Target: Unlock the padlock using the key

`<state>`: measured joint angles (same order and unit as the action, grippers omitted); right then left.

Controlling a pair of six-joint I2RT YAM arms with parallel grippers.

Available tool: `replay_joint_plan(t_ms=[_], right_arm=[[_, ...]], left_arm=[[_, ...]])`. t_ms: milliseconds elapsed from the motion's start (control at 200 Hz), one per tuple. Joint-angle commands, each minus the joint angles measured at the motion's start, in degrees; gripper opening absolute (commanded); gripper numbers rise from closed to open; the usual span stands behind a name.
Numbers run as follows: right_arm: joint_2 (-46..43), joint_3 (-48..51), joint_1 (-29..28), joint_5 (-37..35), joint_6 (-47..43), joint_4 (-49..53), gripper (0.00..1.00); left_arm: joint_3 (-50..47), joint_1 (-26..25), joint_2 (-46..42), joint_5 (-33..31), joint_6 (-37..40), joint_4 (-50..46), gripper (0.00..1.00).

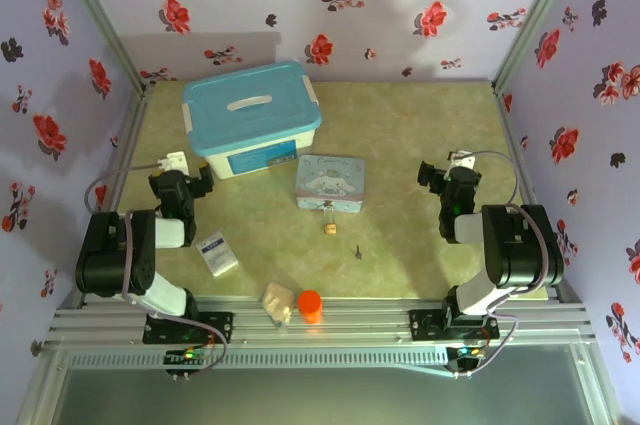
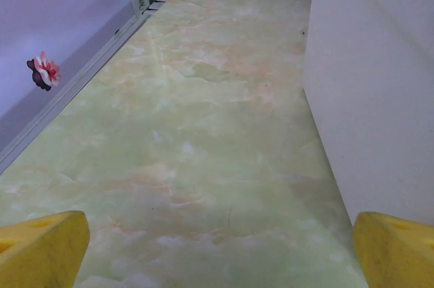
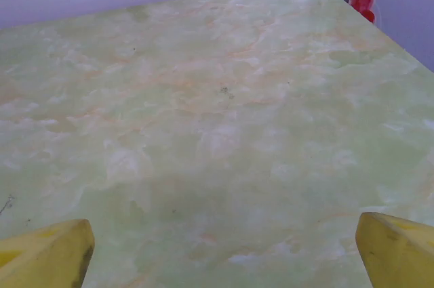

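**Q:** Arm pose?
**Op:** I've got both arms folded back near their bases. In the top view the left gripper [image 1: 203,183] sits mid-left, aimed toward the back wall and just beside the blue-lidded box [image 1: 252,117]. The right gripper [image 1: 432,178] sits mid-right, aimed toward the back wall, over bare table.

**Q:** Fingers?
**Op:** Released on both. In the left wrist view I see yellow fingertips [image 2: 41,251] in the bottom corners, with a wide gap and table between them. The right wrist view is the same: fingertips [image 3: 400,251] spread, grasping nothing.

**Q:** Task items?
**Op:** The padlock [image 1: 329,228] lies at centre frame, just below the pale blue tin [image 1: 331,183]. I can't tell whether they touch. The key [image 1: 357,251] is a dark sliver to the padlock's lower right, apart from it, between the two arms.

**Q:** Surface, room?
**Op:** Glossy green marbled table [image 1: 420,125]. Lilac walls with red flowers on three sides, metal posts in the far corners.

**Q:** Clearance?
**Op:** The upper right of the table is open. In the left wrist view the box's pale side stands close on the right, with the wall rail on the left. A white packet [image 1: 217,252] lies lower left. A beige lump [image 1: 277,302] and an orange cylinder [image 1: 310,305] sit side by side at the bottom edge.
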<state>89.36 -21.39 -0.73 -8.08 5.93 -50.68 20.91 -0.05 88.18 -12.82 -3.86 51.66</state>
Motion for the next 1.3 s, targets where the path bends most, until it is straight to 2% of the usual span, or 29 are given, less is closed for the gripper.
replay_joint_plan(t_ms=[0, 1170, 1295], right_arm=[[0.13, -1.21, 0.38, 0.35, -1.14, 0.40, 0.99], [0.08, -1.18, 0.39, 0.51, -1.10, 0.24, 0.99], [-0.30, -1.41, 0.38, 1.36, -1.42, 0.83, 0.99]], left_arm=[[1.24, -0.78, 0.42, 1.53, 1.66, 0.44, 1.00], [1.25, -0.90, 0.46, 1.70, 1.66, 0.32, 1.00], [-0.52, -0.91, -1.75, 0.77, 1.48, 1.89, 1.00]])
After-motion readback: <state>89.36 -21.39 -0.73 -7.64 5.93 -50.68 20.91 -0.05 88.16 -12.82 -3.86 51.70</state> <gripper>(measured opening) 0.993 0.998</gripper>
